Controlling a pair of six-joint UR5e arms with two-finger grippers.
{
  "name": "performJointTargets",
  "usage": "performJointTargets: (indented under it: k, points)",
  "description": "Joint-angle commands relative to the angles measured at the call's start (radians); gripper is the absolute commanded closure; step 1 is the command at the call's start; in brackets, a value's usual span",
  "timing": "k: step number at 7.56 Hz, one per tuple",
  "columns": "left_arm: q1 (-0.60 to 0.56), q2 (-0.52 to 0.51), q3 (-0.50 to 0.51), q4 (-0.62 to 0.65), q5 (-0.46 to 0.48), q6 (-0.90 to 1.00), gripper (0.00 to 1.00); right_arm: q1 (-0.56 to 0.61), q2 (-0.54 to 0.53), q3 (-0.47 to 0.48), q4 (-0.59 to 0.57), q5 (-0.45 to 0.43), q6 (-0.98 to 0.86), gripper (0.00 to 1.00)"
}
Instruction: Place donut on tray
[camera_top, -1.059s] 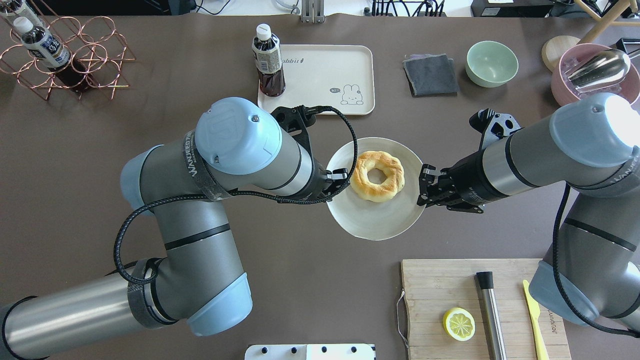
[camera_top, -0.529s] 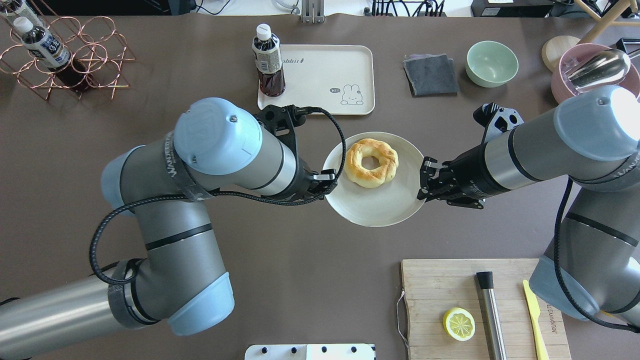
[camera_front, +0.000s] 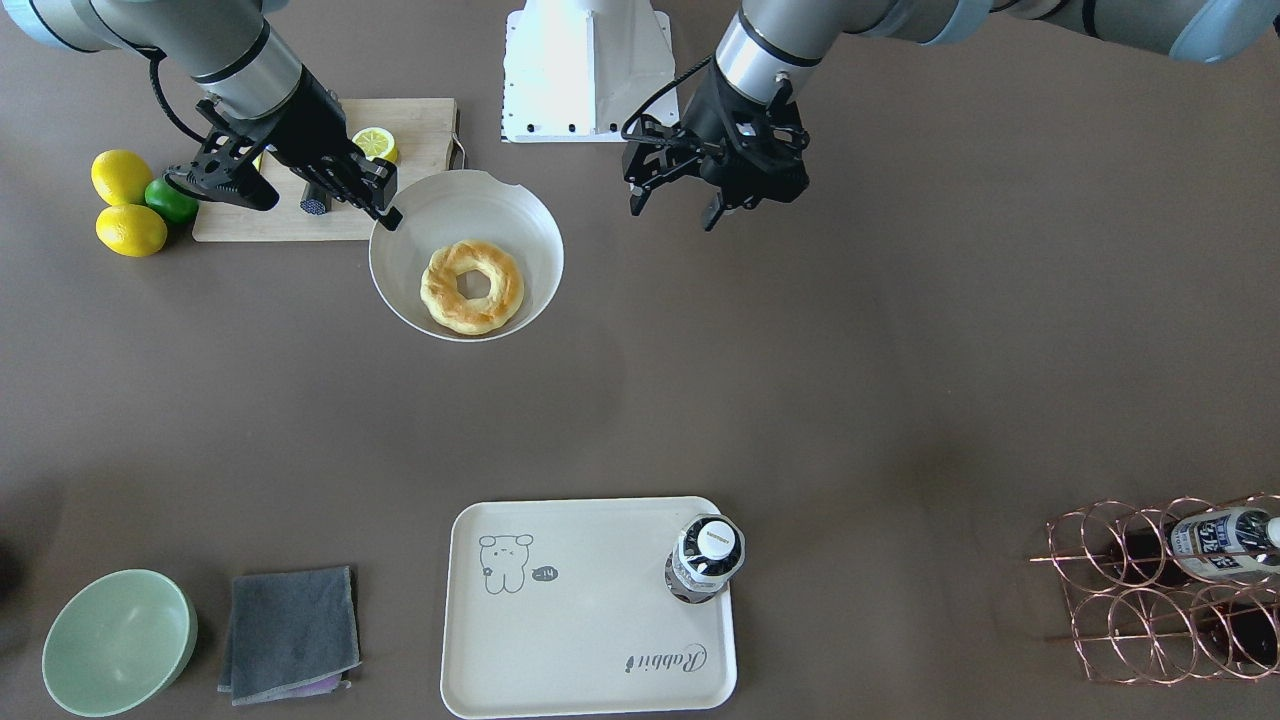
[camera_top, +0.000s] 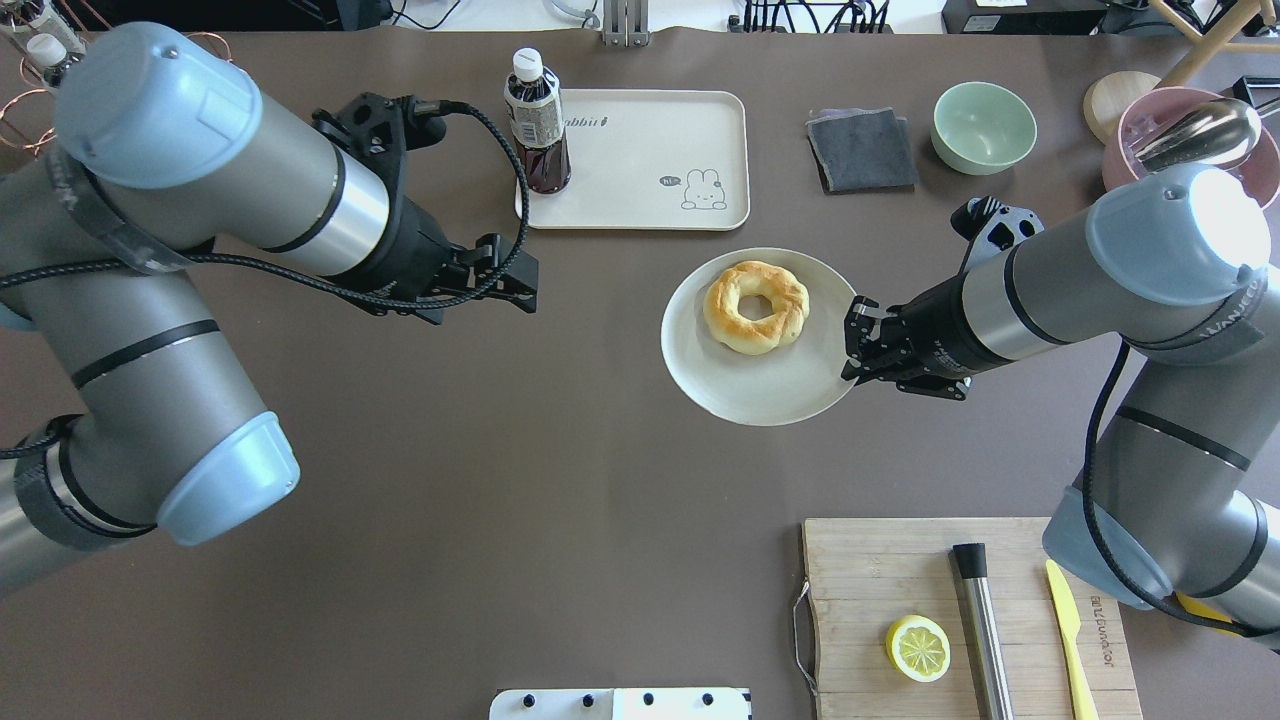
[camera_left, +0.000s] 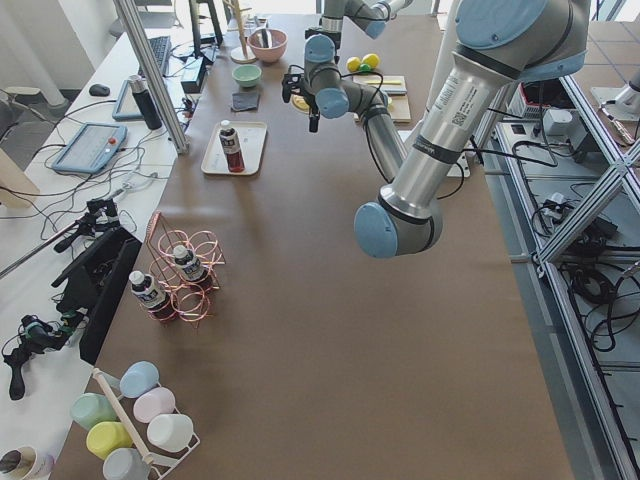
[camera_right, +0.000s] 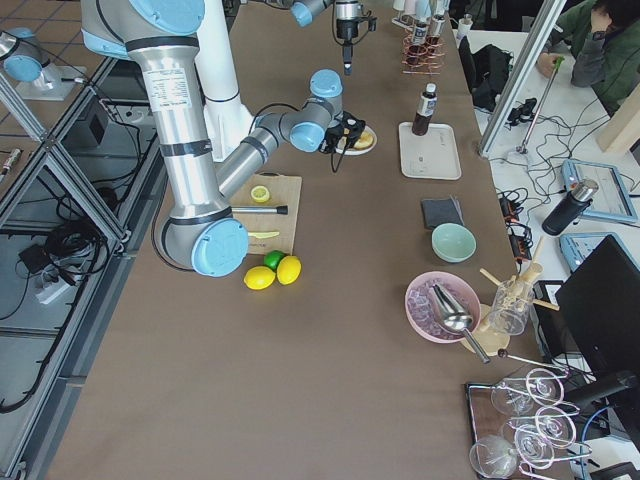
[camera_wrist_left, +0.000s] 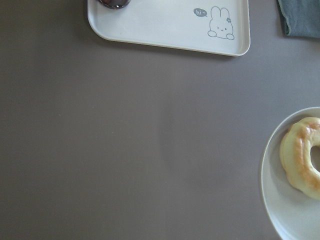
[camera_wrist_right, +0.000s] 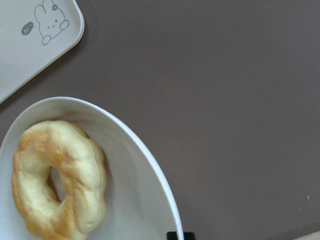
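The donut lies on a white round plate in the middle of the table. My right gripper is shut on the plate's right rim and holds it lifted high and tilted; in the front view that gripper is at the plate's upper left. My left gripper is open and empty, well to the left of the plate. The cream tray lies just beyond the plate, with a dark drink bottle standing on its left corner. The right wrist view shows the donut close up and the tray's corner.
A wooden cutting board at the near right holds a lemon half, a steel rod and a yellow knife. A grey cloth and a green bowl lie right of the tray. A copper wire rack holds bottles at the far left.
My left gripper has left the plate's left rim and drawn back far to the left. The plate with the donut has shifted a little toward the tray in my right gripper.
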Motion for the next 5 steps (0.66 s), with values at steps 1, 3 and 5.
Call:
performJointTargets:
  k: [1,3,5]
  points:
    - [-0.146,0.128,-0.047,-0.004,-0.117,0.174,0.01,0.097,0.171,-0.240,0.002,-0.011,0.074,1.00]
    - [-0.237,0.169,-0.049,-0.006,-0.178,0.247,0.01,0.136,0.381,-0.534,0.046,-0.012,0.104,1.00]
    - [-0.251,0.229,-0.102,-0.006,-0.176,0.260,0.01,0.140,0.575,-0.914,0.260,-0.031,0.106,1.00]
